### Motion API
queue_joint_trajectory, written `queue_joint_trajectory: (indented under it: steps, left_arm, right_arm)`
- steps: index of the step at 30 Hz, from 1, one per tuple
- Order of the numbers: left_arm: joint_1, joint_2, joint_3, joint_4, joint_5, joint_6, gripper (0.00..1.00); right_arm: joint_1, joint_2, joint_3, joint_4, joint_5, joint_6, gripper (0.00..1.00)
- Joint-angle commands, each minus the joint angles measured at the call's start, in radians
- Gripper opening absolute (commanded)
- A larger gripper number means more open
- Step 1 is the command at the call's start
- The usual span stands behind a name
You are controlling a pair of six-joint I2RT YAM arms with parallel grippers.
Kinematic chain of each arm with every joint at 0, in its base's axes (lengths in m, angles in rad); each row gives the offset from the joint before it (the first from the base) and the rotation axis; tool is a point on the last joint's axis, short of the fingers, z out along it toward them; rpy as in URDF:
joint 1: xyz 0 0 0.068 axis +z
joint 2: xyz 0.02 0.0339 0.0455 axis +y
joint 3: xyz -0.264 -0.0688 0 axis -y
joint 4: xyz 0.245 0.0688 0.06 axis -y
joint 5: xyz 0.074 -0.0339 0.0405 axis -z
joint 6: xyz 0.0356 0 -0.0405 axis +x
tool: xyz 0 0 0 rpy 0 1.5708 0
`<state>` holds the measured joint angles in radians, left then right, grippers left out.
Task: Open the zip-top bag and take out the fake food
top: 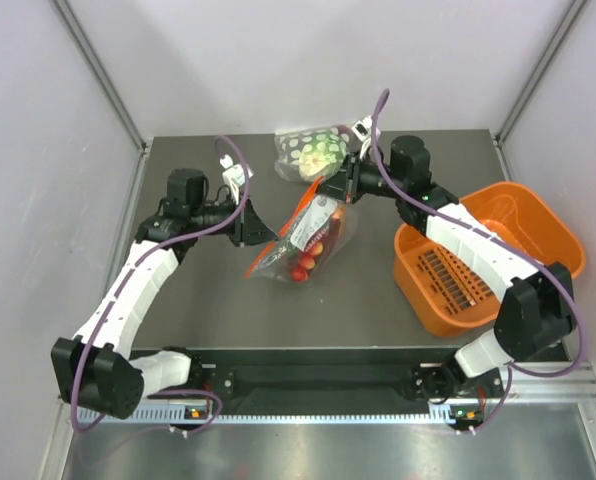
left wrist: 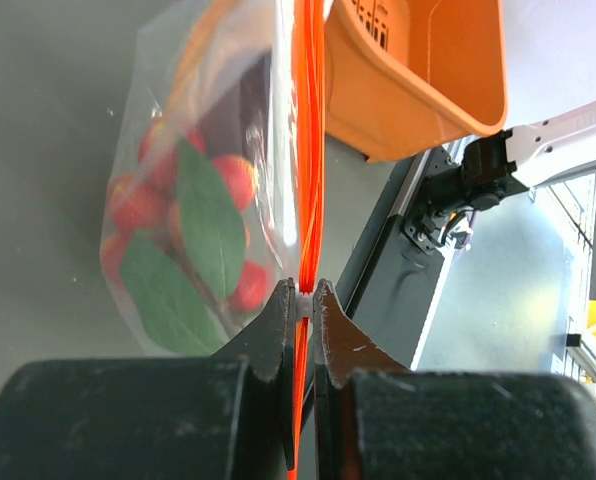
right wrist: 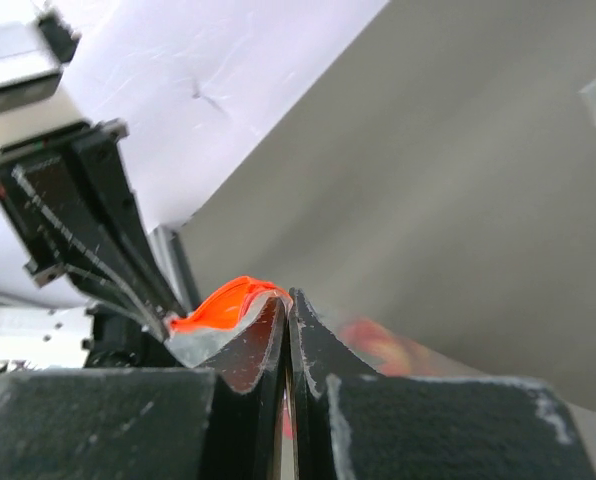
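Note:
The clear zip-top bag (top: 306,238) hangs between my two grippers above the table, its red-orange zip strip (left wrist: 310,140) stretched taut. Red berry pieces with green leaves, the fake food (top: 304,265), lie in its lower end; they also show in the left wrist view (left wrist: 193,235). My left gripper (top: 260,232) is shut on the zip strip at the bag's lower left, jaws pinching it (left wrist: 305,292). My right gripper (top: 336,188) is shut on the bag's upper corner, with the strip (right wrist: 223,300) bulging beside the jaws (right wrist: 287,300).
A second bag with green-and-white spotted contents (top: 308,152) lies at the back of the table, just behind my right gripper. An orange basket (top: 488,255) stands at the right, under the right arm; it also shows in the left wrist view (left wrist: 418,70).

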<state>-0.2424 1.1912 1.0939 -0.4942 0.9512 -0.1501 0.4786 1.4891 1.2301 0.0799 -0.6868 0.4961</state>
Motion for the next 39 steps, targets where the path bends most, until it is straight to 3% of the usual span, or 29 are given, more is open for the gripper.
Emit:
queue_joint_trajectory:
  steps: [1,32,37,39]
  left_arm:
    - [0.006,-0.030,-0.032,-0.078,0.011,0.030,0.00]
    - [0.006,-0.054,-0.062,-0.110,-0.040,0.055,0.00]
    - [0.006,-0.036,-0.062,-0.055,-0.026,0.014,0.00]
    - [0.003,-0.024,-0.043,-0.028,-0.026,-0.011,0.00]
  right_arm:
    - [-0.046,0.014,0.092,0.055,0.147,-0.054,0.00]
    - [-0.120,0.151,0.218,0.040,0.236,-0.065,0.00]
    - [-0.118,0.151,0.229,0.014,0.239,-0.062,0.00]
    - [-0.117,0.145,0.238,-0.026,0.233,-0.065,0.07]
